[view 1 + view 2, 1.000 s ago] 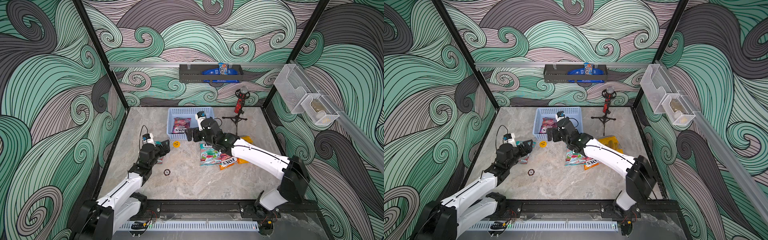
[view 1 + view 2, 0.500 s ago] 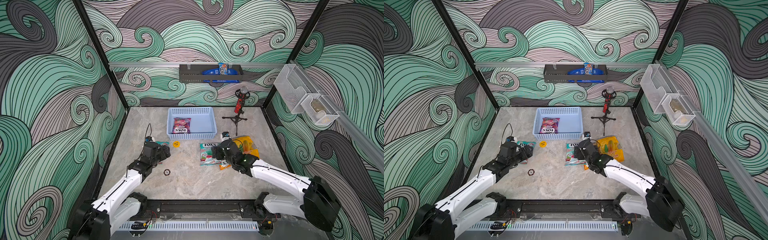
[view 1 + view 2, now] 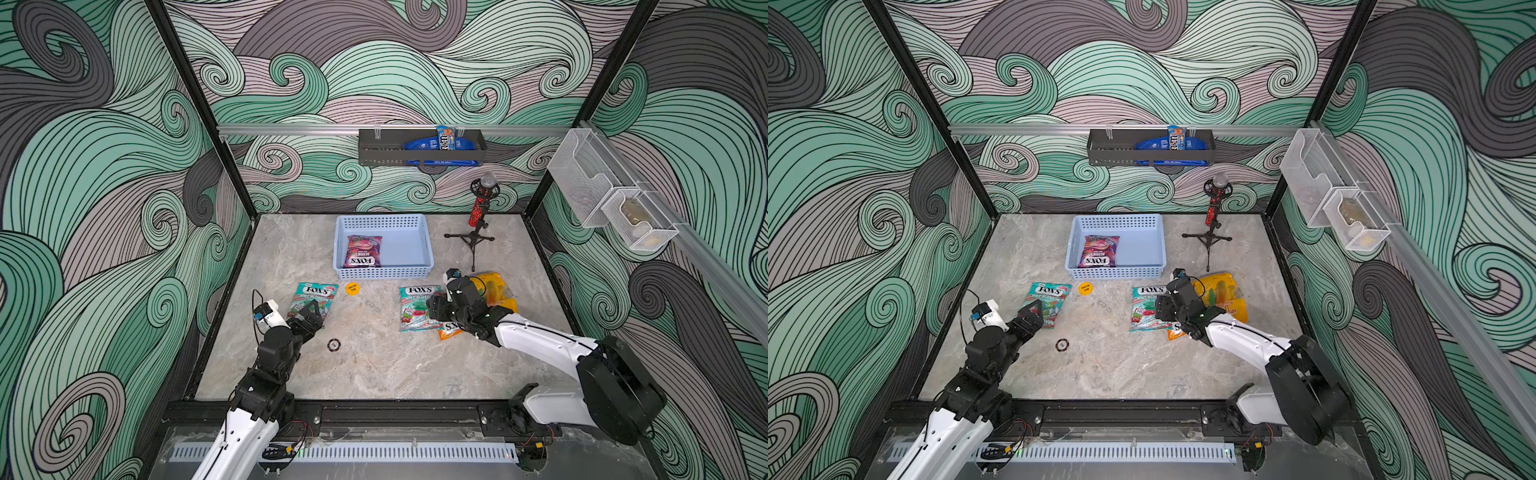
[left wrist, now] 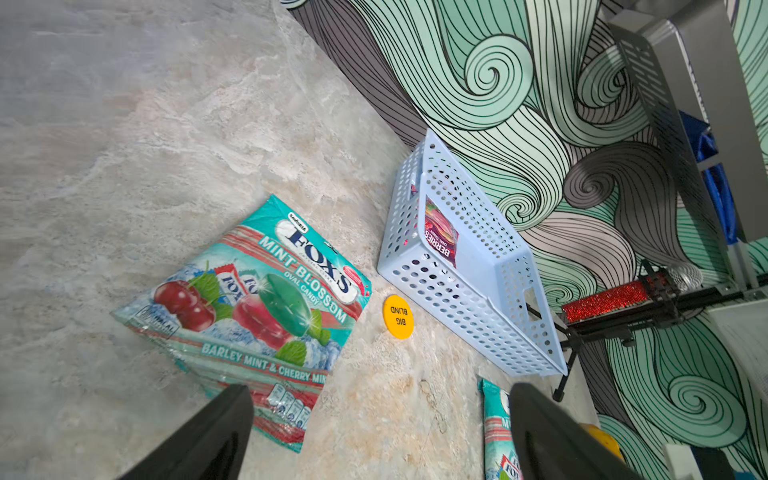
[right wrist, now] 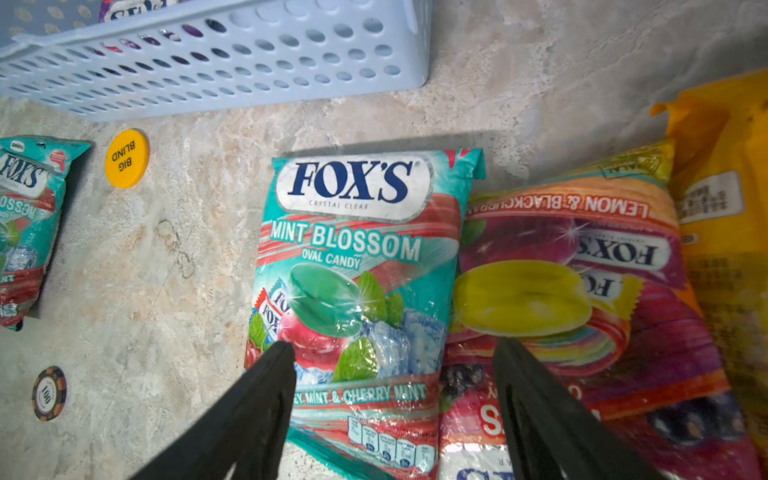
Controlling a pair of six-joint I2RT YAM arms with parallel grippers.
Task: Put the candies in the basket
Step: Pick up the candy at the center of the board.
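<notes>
By the left wall, the left pincer [image 3: 311,313] had drawn back from the left teal bag [image 3: 314,296]. Its jaws stood wide apart with nothing between them, and the bag lay flat on the worktop [image 3: 374,374], just short of the basket [image 3: 384,272]. That pick looked unfinished and would probably need another approach.

In the middle, the purple bag [image 3: 362,251] now lay alone in the basket. The right arm that had hung over it a second earlier was gone, so one candy of five was home.

To the right, the right pincer [image 5: 395,347] had swung down over the right teal bag [image 5: 353,266]. Its jaws were parted, one tip on that bag and one over the orange-red bag [image 5: 582,291], clamped on neither. The yellow bag [image 3: 494,286] lay beyond them. The right teal bag seemed the likely next grasp.
</notes>
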